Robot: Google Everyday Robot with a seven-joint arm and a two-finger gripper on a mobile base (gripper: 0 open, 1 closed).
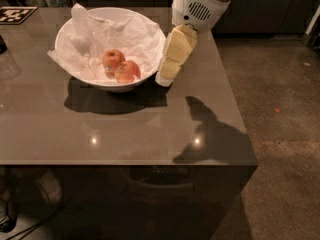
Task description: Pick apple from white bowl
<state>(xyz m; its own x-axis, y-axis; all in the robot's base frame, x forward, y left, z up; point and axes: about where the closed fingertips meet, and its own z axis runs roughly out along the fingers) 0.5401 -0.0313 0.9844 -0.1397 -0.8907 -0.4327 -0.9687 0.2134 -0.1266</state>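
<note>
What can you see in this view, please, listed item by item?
white bowl: one, glossy white, on the far left part of the table.
paper: one crumpled sheet, white, lining the bowl.
left apple: one, red-orange, inside the bowl.
right apple: one, orange-red, against the left apple, nearer the camera.
table: one, glossy grey-brown, filling most of the view.
marker tag: one, black and white, at the table's far left corner.
floor: grey-brown, right of the table.
arm: one, white, above the table's far right part.
gripper: one, pale cream, pointing down just outside the bowl's right rim.
</note>
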